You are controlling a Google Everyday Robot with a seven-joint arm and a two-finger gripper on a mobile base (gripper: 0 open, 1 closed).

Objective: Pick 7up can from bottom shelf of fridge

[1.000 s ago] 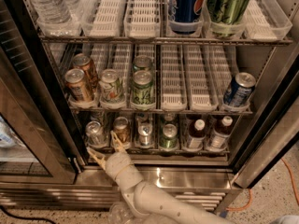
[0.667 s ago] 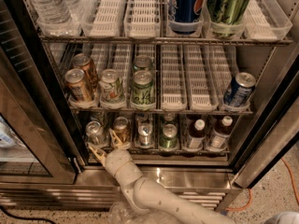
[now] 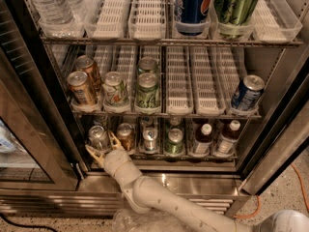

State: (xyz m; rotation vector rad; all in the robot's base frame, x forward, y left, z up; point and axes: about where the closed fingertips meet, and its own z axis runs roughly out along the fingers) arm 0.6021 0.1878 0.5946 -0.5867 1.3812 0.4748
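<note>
7up can [image 3: 98, 136]: upright at the front of the far-left lane of the bottom shelf [image 3: 159, 155], silver lid facing up, close to the left wall of the fridge [image 3: 193, 180].

Gripper [image 3: 100, 143]: at the front edge of that same lane, directly before the can. Its tan fingers [image 3: 116, 141] are spread wide apart. One rises into the gap between the 7up can and the brown can [image 3: 125, 135] next to it; the other lies lower, off the can's left front. Cannot tell whether either finger touches the can. Can not lifted; it sits on the shelf.

Arm [image 3: 145, 195]: white, comes up from the lower right, crosses the steel sill and ends at the gripper.

Rest of bottom shelf, left to right after the brown can: silver can [image 3: 150, 138], green can [image 3: 175, 140], two dark bottles [image 3: 203, 137] with white caps.

Middle shelf [image 3: 203, 114]: two copper cans [image 3: 82, 87] at left, a pale can [image 3: 115, 87], two green cans in one lane [image 3: 147, 88], a blue can [image 3: 247, 92] alone at far right; lanes between stand unfilled.

Top shelf [image 3: 145, 41]: water bottles [image 3: 50, 4] at left, a blue can [image 3: 193, 4] and a tall green can [image 3: 236, 4] at right.

Glass door [image 3: 29, 144] open to the right. Orange cable [image 3: 299, 182] on the speckled floor at right.
</note>
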